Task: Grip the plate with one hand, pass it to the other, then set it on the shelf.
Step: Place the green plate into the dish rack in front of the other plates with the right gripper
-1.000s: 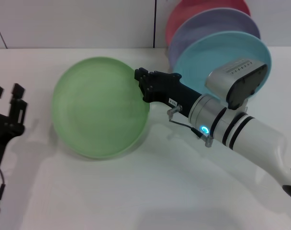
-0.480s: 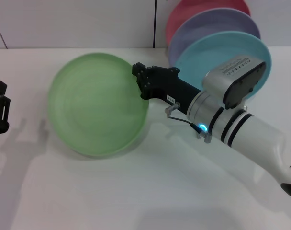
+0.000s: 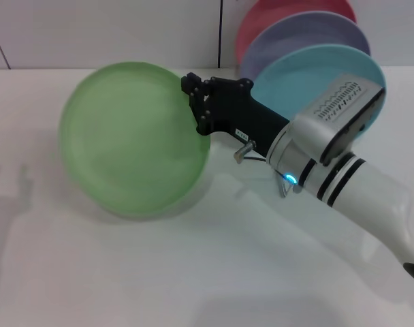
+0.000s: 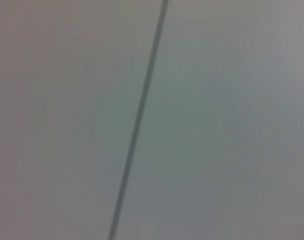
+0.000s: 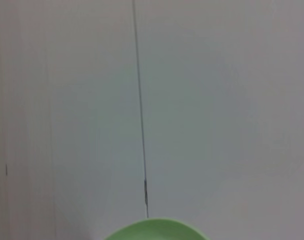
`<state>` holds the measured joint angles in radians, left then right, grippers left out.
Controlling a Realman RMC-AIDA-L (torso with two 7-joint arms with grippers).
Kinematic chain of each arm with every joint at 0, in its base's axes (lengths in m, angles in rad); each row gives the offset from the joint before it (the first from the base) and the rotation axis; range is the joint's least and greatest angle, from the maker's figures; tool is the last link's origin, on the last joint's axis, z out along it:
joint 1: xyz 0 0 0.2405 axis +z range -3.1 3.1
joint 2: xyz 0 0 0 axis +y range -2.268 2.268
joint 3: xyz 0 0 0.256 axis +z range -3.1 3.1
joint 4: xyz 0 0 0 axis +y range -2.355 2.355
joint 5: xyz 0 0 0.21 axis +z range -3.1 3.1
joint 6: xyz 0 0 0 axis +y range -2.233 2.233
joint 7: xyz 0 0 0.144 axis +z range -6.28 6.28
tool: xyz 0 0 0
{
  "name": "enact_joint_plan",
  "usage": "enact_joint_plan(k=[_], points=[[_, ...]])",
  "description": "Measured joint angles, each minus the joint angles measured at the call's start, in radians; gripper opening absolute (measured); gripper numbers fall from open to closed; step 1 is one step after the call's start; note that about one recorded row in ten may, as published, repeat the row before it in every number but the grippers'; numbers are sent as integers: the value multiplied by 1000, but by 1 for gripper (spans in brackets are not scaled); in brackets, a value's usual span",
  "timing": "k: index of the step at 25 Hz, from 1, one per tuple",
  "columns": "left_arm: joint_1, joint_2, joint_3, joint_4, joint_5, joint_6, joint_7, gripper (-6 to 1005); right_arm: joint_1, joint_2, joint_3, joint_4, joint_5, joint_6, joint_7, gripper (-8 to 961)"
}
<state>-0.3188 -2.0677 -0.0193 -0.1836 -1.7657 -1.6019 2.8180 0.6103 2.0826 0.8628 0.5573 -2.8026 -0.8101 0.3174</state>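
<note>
the right hand pinches the light green plate by its right rim, lifted off the counter; that thin edge grip could let it tilt and slip.

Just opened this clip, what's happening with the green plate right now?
The right gripper is clamped on the rim of the green plate and holds it raised above the white table, tilted toward the camera. The left arm is not in the head view, so no handover is under way at this moment. Behind the right arm, a light blue plate, a lavender plate and a red plate stand on edge in a row; the rack holding them is hidden.
</note>
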Motion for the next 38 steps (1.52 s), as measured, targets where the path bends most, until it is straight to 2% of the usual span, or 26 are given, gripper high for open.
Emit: enact_joint_plan(k=[8, 14, 23, 28, 32, 38], points=[[-8, 4, -52, 137, 0, 69, -199, 480, -34, -6, 7, 14, -34, -130, -181, 18], [-15, 4, -66, 155, 0, 97, -237, 479, -56, -19, 54, -2, -114, -263, -273, 19], [-31, 4, -67, 156, 0, 173, -297, 480, -86, -91, 43, -25, -116, -511, -362, 14], [-35, 4, -67, 158, 0, 207, -337, 480, -126, -107, 44, -36, -116, -606, -445, 14], [-34, 5, -62, 158, 5, 217, -371, 480, -133, -115, 54, -111, -117, -705, -472, 14], [-26, 2, -57, 145, 7, 226, -413, 480, -99, -118, 109, -259, -117, -855, -474, 14]])
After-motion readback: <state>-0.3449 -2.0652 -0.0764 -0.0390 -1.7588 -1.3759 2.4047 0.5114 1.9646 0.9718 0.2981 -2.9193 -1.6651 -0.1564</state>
